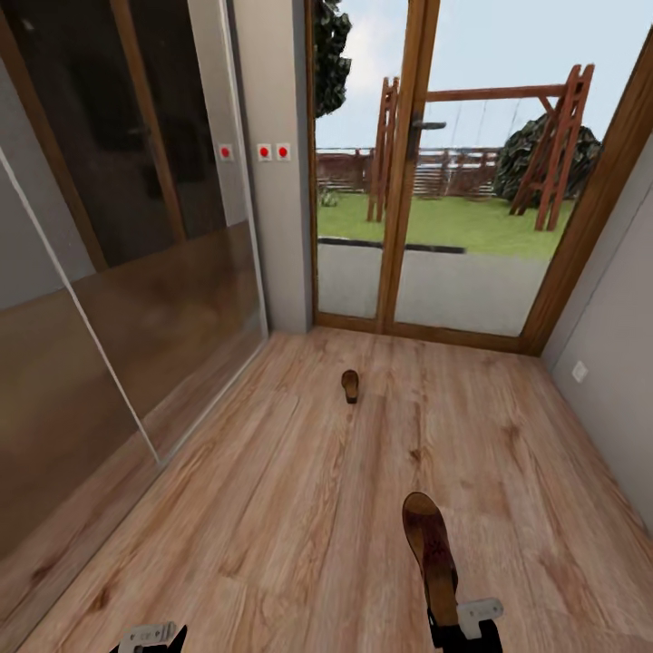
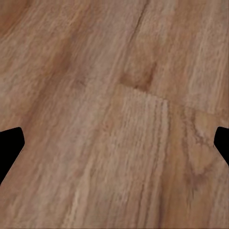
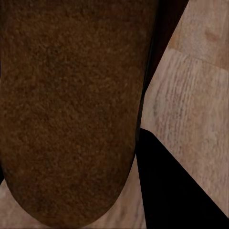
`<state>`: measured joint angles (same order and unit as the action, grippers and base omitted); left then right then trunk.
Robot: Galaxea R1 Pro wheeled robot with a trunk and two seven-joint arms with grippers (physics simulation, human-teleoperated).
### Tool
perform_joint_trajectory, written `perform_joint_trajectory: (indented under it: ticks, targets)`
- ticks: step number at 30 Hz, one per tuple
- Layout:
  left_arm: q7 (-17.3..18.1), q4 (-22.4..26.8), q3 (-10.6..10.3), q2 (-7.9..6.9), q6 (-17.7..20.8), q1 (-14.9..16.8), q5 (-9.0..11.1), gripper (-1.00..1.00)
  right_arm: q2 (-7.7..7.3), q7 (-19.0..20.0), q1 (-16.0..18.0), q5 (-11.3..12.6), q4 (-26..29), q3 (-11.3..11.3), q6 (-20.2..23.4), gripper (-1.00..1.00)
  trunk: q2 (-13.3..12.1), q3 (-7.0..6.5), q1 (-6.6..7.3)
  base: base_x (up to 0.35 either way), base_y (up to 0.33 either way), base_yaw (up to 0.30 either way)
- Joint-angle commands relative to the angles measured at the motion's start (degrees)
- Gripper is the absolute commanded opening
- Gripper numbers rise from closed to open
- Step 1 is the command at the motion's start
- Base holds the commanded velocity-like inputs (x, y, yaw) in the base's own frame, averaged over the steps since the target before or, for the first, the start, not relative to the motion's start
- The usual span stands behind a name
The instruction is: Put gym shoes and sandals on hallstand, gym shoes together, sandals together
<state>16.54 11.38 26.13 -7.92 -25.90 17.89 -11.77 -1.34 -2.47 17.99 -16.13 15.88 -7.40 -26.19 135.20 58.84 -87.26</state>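
My right gripper [image 1: 461,626] is shut on the heel end of one dark brown sandal [image 1: 430,547]. It holds the sandal above the wood-plank corridor floor [image 1: 272,508], toe pointing away from me. The right wrist view looks onto that sandal's brown surface [image 3: 71,109], with a black finger [image 3: 171,191] beside it. A second sandal [image 1: 350,385] lies on the floor farther ahead, near the glass door. At the bottom of the head view my left gripper [image 1: 150,638] hangs low; its fingertips [image 2: 9,148] stand wide apart over bare planks. The gym shoes and the hallstand are out of view.
A wood-framed glass door [image 1: 408,181] closes the corridor's far end, with a garden and swing frame outside. Glossy sliding panels [image 1: 136,272] run along the left side. A grey wall with a socket [image 1: 579,370] bounds the right.
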Motion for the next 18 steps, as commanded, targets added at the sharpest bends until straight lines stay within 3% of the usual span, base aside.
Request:
perform_joint_trajectory:
  ticks: [1, 18]
  targets:
    - [0.2, 0.0, 0.5, 0.01, -0.2, 0.0, -0.5, 1.0, 0.02, -0.2, 0.0, -0.4, -0.1, -0.2, -0.2, -1.0, 0.0, 0.05, -0.02, 0.338, -0.07, 0.0]
    - [0.2, 0.0, 0.5, 0.01, -0.2, 0.0, -0.5, 1.0, 0.02, -0.2, 0.0, -0.4, -0.1, -0.2, -0.2, -1.0, 0.0, 0.05, -0.02, 0.311, -0.164, 0.0]
